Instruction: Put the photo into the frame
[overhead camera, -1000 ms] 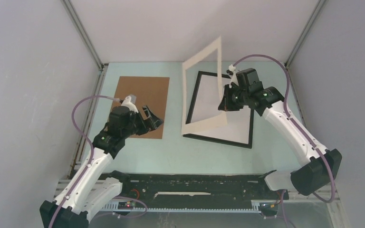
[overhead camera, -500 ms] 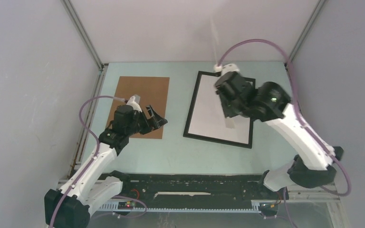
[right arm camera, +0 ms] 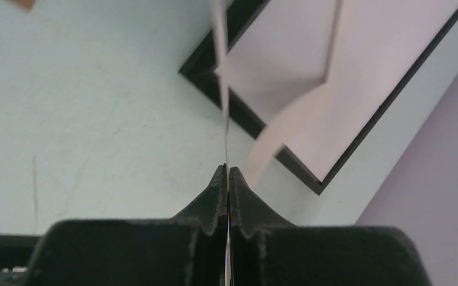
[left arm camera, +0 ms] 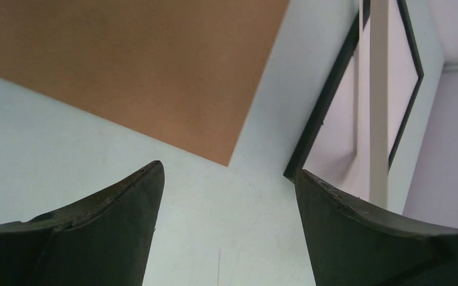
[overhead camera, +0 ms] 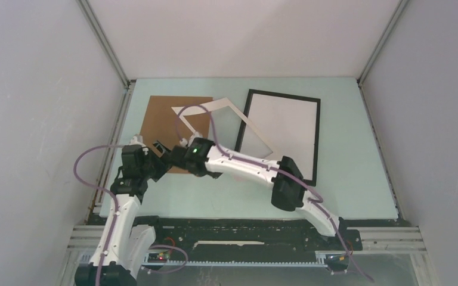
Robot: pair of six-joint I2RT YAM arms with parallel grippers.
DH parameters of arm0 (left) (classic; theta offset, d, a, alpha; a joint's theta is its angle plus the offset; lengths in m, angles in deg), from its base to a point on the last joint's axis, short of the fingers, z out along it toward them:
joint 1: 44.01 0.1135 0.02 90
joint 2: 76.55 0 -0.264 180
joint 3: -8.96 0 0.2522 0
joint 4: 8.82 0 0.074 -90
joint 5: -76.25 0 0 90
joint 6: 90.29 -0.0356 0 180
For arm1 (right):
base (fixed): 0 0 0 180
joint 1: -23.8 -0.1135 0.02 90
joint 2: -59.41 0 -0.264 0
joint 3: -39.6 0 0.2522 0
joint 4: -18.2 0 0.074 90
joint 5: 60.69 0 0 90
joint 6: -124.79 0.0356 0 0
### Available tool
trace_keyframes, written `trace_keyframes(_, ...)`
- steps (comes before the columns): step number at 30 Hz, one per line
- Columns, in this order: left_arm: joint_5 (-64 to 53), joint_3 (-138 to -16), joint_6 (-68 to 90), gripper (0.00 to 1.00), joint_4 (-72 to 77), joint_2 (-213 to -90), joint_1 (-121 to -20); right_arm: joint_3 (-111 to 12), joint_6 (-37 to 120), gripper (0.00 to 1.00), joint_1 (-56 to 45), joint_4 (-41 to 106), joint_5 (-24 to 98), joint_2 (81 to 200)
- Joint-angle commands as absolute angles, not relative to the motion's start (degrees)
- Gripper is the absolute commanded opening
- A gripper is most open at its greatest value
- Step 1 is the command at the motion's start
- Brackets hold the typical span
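Your right gripper (right arm camera: 227,170) is pinched fully closed on the edge of the white mat sheet (overhead camera: 253,132). In the right wrist view the sheet runs edge-on straight out of the meeting fingers, with no gap between them. The right arm stretches low across the table (overhead camera: 346,179) toward the left side, so the mat stands tilted in the air rather than flat. From above, its open window lies over the far right corner of the brown cardboard board (overhead camera: 161,119) and the left edge of the frame (overhead camera: 286,134). You cannot tell from these views whether any corner of the mat touches the table. The frame lies flat on the right-centre of the table, its long sides running away from you, showing a plain white surface inside the thin black border; no gripper touches it. Your left gripper (left arm camera: 228,168) stands wide open with nothing between its fingers — it hovers over bare table just by the near corner of the cardboard, and through its gap you see that corner, with the near left corner of the frame further off. The two grippers sit close together at the cardboard's near edge.
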State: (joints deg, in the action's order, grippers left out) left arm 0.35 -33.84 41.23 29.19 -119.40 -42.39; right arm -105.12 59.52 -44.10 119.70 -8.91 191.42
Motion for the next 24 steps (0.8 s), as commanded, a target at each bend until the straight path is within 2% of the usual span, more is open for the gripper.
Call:
trace_keyframes(1,-0.85,-33.1,40.5,0.87,32.06,-115.59,-38.14,-105.92,61.57,0.0,-48.58,119.67,-10.83,190.03)
trace_keyframes(9,-2.88,-34.07,40.47,0.87,31.94,-115.56,-37.99,-89.62,59.6,0.0,-46.79,105.37,-7.0,182.98)
trace_keyframes(22,-1.12,-32.98,41.05,0.87,27.82,-117.42,-37.95,-87.92,60.06,0.0,-46.84,102.98,-4.96,181.97)
trace_keyframes(23,-0.84,-32.79,41.17,0.87,27.4,-117.33,-37.97,-87.24,59.2,0.0,-46.67,101.47,-3.12,180.36)
trace_keyframes(24,0.02,-32.81,41.37,0.87,26.41,-117.23,-37.9,-83.16,56.4,0.0,-45.04,94.53,7.43,172.23)
